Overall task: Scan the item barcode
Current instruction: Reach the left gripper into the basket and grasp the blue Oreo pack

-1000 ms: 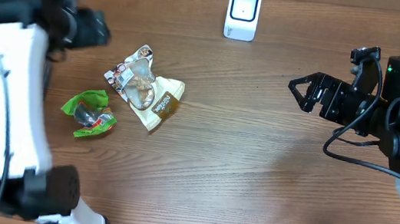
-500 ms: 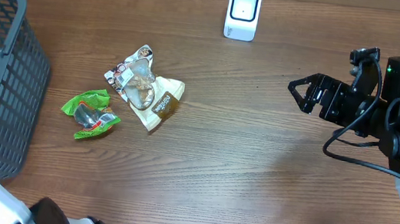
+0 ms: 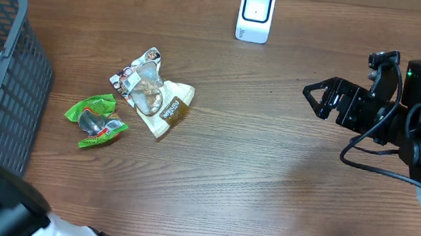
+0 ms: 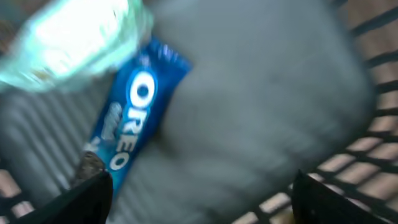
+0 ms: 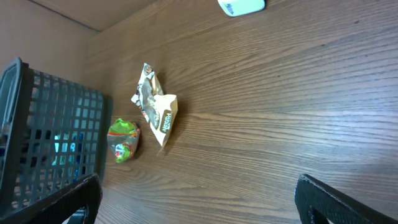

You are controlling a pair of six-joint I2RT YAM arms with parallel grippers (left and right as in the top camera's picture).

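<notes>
The overhead view looks straight down on the whole worktop [image 3: 266, 190], with the basket [image 3: 16, 44] at 9 o'clock and the scanner [image 3: 256, 14] at 12 o'clock. The right wrist view looks from the 3 o'clock side across toward 9 o'clock, from well back. It shares the scanner, the snack packets [image 3: 152, 94] and the basket with the overhead. The left wrist view is close and blurred, facing down inside the basket onto an Oreo packet [image 4: 134, 118].

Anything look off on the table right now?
Nothing looks spilled or broken. The beige packet lies overlapping a clear packet in a loose heap, with a crumpled green packet beside them. The scanner sits at the far edge. The left wrist view is blurred.
</notes>
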